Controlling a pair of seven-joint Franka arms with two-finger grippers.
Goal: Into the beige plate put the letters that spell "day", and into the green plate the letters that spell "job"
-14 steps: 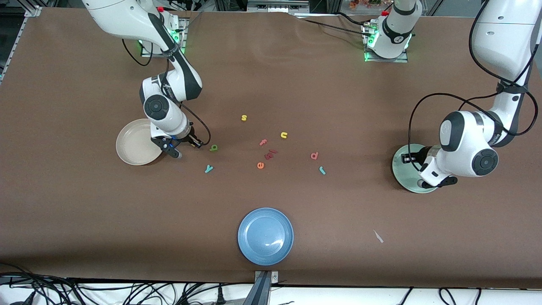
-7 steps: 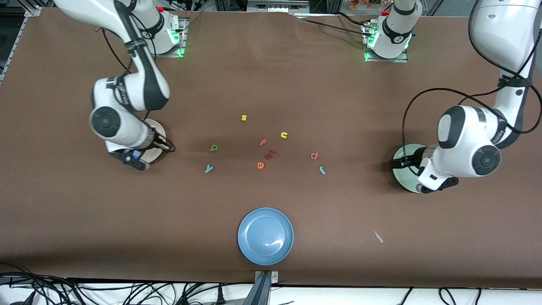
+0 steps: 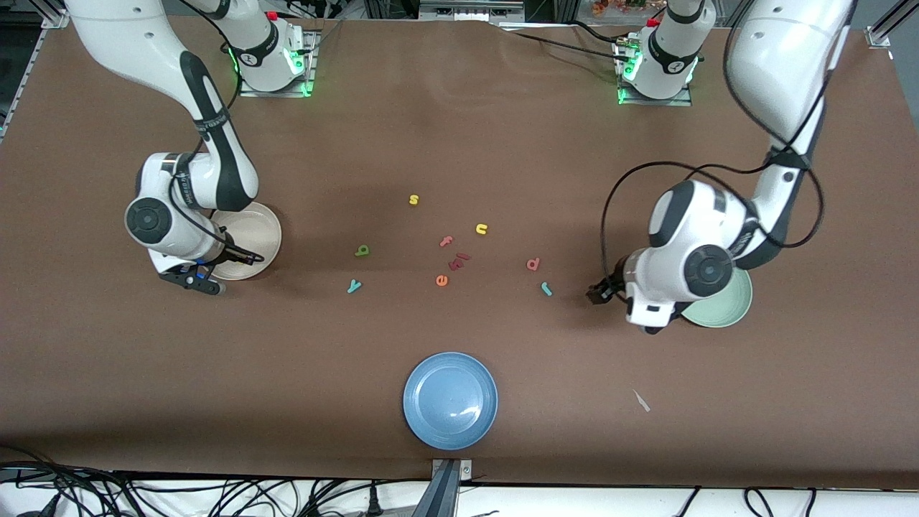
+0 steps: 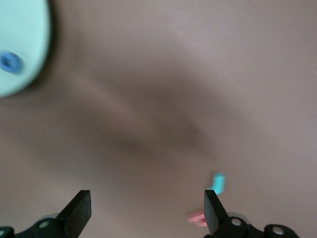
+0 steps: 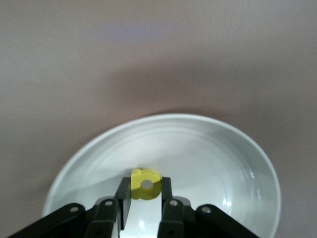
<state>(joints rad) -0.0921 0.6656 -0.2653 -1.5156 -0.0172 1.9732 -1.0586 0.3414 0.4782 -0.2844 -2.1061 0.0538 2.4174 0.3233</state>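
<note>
Where the front view looks down on the brown tabletop point(image 3: 459, 129), the right gripper point(image 3: 194, 276) hangs over the near edge of the round cream-beige plate point(image 3: 255, 222) at the right arm's end. The left gripper point(image 3: 610, 291) is over bare tabletop beside the round pale mint-green plate point(image 3: 725, 309) at the left arm's end. Between the two plates lie the loose foam letters: a dark green "d" point(image 3: 362, 250), a teal "y" point(image 3: 354, 286) nearer the camera, a salmon-red "b" point(image 3: 533, 264) and a teal hooked "j" point(image 3: 546, 289) toward the left arm's end. A yellow "s" point(image 3: 413, 199), a yellow "n" point(image 3: 481, 229), a pink "f" point(image 3: 446, 241) and an orange "e" point(image 3: 441, 280) lie among them. A round blue plate point(image 3: 450, 400) sits nearest the camera.

Left wrist view: the fingers point(image 4: 79, 210) stand released and wide apart, holding nothing. The green plate point(image 4: 22, 44) carries a blue ring "o" point(image 4: 10, 62). The teal "j" point(image 4: 218, 182) and the salmon-red "b" point(image 4: 197, 218) lie on the tabletop near one fingertip.

Right wrist view: the fingers point(image 5: 167, 191) are clenched on a yellow foam "a" point(image 5: 145, 184), held above the inside of the beige plate point(image 5: 233, 148).
</note>
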